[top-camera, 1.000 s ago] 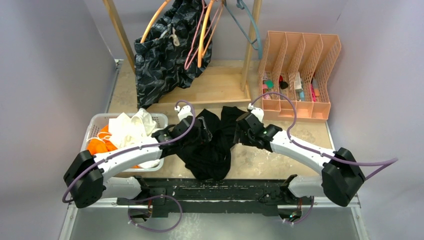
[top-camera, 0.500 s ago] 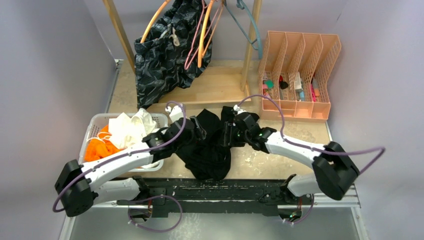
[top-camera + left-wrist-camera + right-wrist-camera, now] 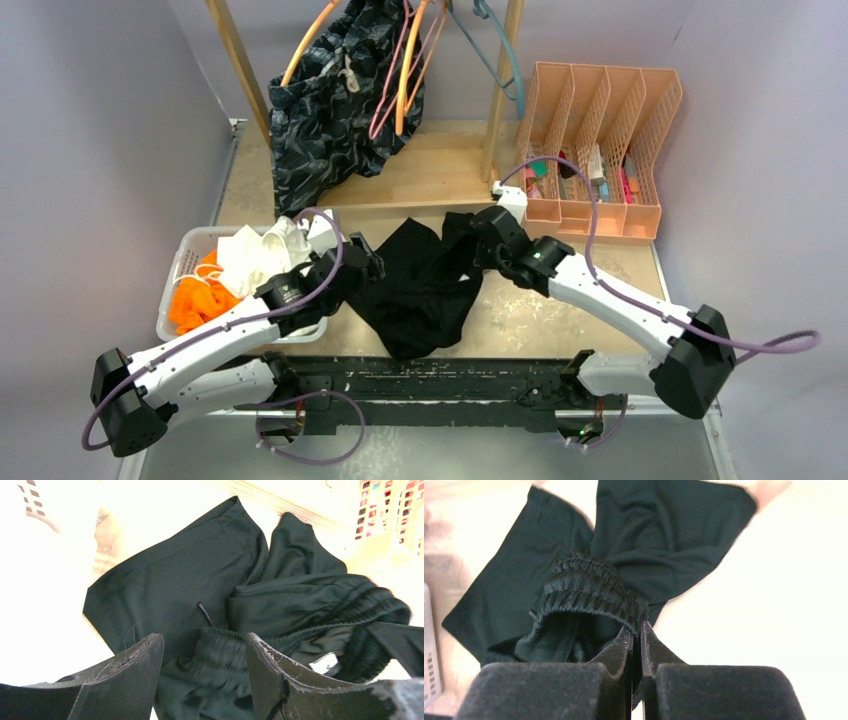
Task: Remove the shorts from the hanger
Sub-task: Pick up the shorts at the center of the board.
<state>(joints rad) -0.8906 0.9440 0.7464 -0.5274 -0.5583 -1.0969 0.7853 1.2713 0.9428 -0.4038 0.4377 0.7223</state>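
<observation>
The black shorts [image 3: 420, 292] lie crumpled on the table between my two arms. My right gripper [image 3: 470, 250] is shut on their ribbed elastic waistband [image 3: 589, 587], with the fabric pinched between the fingertips of the right gripper [image 3: 636, 629]. At their left edge my left gripper [image 3: 365, 262] stands open. In the left wrist view the left gripper [image 3: 204, 637] has black fabric [image 3: 220, 655] lying loose below its spread fingers. The camo shorts [image 3: 335, 100] hang from a hanger [image 3: 410, 60] on the wooden rack at the back. White shorts [image 3: 262, 255] and orange shorts [image 3: 195, 295] sit in the basket.
A white mesh basket [image 3: 322, 238] stands on the left of the table. A peach slotted organiser [image 3: 600, 150] with small items stands at the back right. Orange, pink and teal hangers [image 3: 495, 50] hang between the rack's wooden posts [image 3: 238, 60].
My right gripper has shut on the black shorts' waistband and lifted it. The left arm has pulled back to the left, its jaws still apart.
</observation>
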